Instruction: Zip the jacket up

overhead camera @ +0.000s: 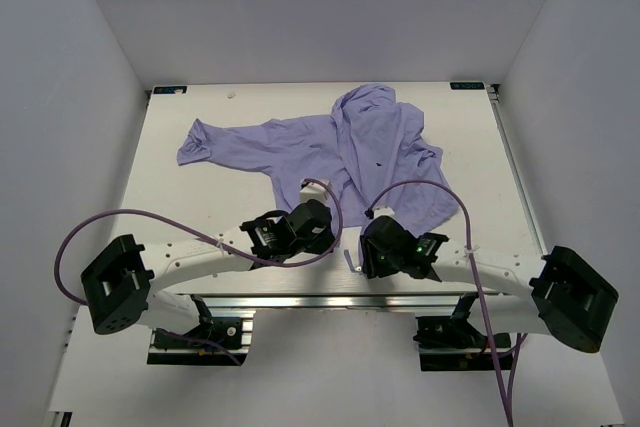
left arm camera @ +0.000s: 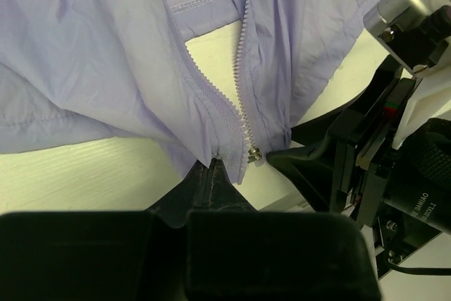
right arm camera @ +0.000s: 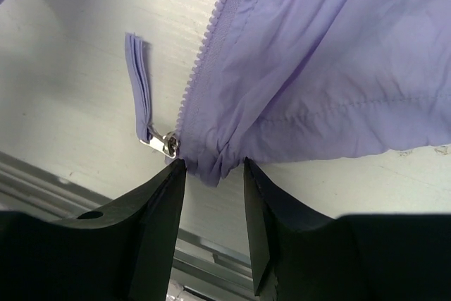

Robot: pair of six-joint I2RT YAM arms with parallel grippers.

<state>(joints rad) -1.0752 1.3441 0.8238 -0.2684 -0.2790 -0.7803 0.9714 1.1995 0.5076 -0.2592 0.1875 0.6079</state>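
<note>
The lavender jacket lies wrinkled on the white table, with one sleeve stretched out to the left. Its front is open, and the two zipper rows are apart even at the bottom hem. My left gripper is shut on the hem just left of the metal slider. My right gripper is open, its fingertips on either side of the bunched hem corner. The slider and its lavender pull tab lie just left of that corner.
A metal rail runs along the table's near edge, under both grippers. The right arm's black body crowds the right side of the left wrist view. Purple cables loop over both arms. White walls enclose the table.
</note>
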